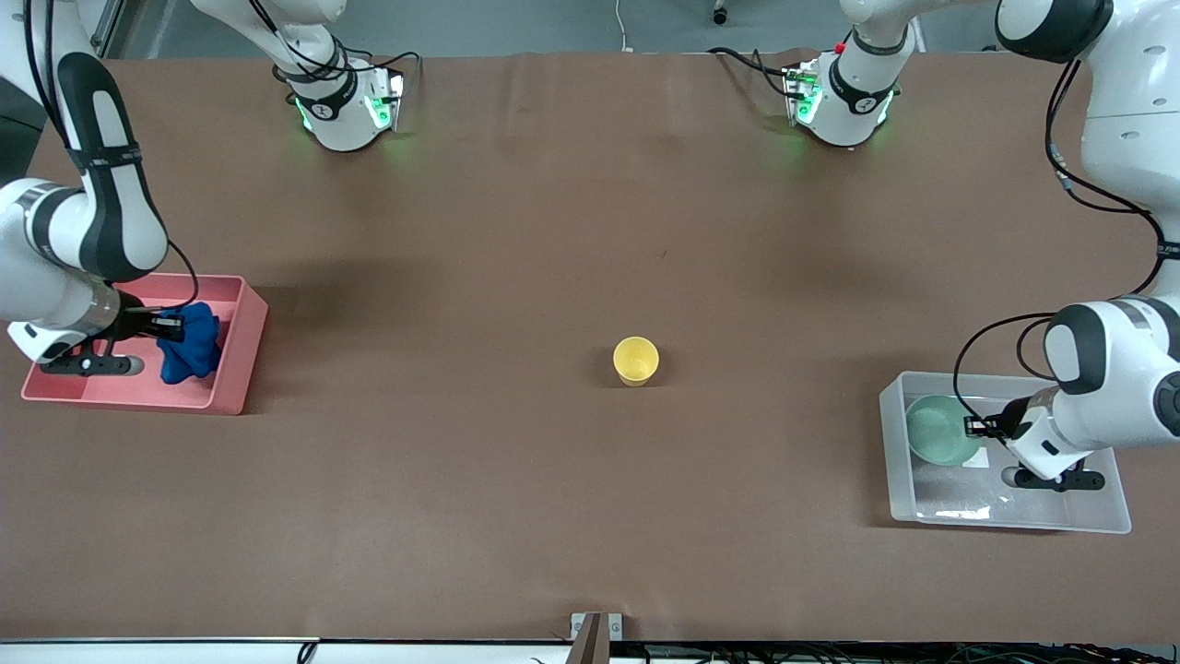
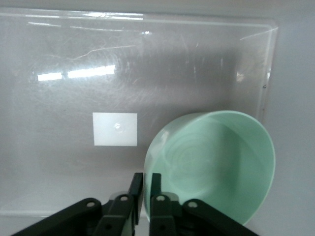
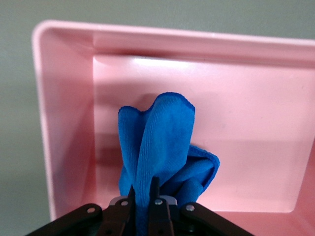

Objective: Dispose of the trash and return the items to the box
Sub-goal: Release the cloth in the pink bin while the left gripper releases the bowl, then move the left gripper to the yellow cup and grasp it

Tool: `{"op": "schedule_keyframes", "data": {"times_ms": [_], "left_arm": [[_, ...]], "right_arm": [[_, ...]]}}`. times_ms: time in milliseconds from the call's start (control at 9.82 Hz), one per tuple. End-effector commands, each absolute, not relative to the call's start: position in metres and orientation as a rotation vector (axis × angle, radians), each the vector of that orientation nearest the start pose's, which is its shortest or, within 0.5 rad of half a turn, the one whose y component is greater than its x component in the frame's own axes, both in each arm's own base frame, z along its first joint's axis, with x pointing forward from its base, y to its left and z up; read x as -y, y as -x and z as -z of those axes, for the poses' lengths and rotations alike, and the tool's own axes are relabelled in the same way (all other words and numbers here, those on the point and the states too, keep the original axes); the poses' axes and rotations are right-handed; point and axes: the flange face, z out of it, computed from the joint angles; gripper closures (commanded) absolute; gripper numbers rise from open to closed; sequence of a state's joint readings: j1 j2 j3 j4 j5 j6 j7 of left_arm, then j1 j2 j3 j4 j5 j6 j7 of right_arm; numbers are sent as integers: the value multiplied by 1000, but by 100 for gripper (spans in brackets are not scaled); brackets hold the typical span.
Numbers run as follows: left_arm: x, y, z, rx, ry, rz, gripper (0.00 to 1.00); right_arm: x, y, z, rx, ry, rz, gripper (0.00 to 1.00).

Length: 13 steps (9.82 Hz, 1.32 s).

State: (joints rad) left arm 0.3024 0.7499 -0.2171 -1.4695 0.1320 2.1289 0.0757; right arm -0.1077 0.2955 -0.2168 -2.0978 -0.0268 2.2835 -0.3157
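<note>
My right gripper (image 1: 171, 324) is shut on the blue cloth wad (image 1: 191, 343) and holds it inside the pink bin (image 1: 231, 364); in the right wrist view the wad (image 3: 162, 147) hangs from the gripper (image 3: 144, 189) over the pink bin's floor (image 3: 246, 123). My left gripper (image 1: 973, 426) is shut on the rim of the mint-green bowl (image 1: 940, 430) inside the clear box (image 1: 899, 480); the left wrist view shows the gripper (image 2: 146, 183), the bowl (image 2: 216, 162) and the box's white label (image 2: 115, 129). The yellow cup (image 1: 635, 360) stands upright at mid-table.
The pink bin lies at the right arm's end of the table, the clear box at the left arm's end. Both arm bases (image 1: 346, 111) (image 1: 841, 106) stand at the table's edge farthest from the front camera.
</note>
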Motion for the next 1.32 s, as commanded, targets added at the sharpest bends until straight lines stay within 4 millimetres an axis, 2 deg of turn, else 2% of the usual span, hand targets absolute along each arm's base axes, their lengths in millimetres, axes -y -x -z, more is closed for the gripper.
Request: {"op": "schedule_keyframes", "data": {"times_ms": [0,102,204,306,407,509,611,713,815,1019,1120,1222], "left_arm": [[-68,-713,-286,29,3206,-26,0],[-44,-709,-313,77,3201,-67,0],[-3,-704,-343,158,3207,-94,0],[52,-694,-370,238,3209,-132,0],[101,-684,-377,333,3208,-172,0],[154,-671,-379,385,3206,-197,0],[204,-653,-369,395,3182,-223,0],[250,-635,-357,432,3148,-217,0],[286,-615,-339,483,3117,-194,0],[346,-577,-294,611,3129,-141,0],[365,-567,-281,669,3134,-145,0],[382,-556,-271,700,3122,-169,1]], "right_arm": [[191,-531,-268,67,3177,-189,93],[192,-531,-265,65,3177,-194,90],[190,-532,-261,69,3175,-201,90],[189,-533,-260,68,3173,-204,76],[189,-534,-263,66,3175,-197,1],[186,-537,-270,60,3175,-194,0],[179,-545,-297,72,3170,-193,0],[179,-555,-340,39,3160,-218,0],[177,-563,-383,-43,3156,-229,0],[163,-570,-466,-167,3150,-219,0],[157,-561,-503,-163,3147,-156,0],[147,-547,-538,-238,3095,-88,0]]}}
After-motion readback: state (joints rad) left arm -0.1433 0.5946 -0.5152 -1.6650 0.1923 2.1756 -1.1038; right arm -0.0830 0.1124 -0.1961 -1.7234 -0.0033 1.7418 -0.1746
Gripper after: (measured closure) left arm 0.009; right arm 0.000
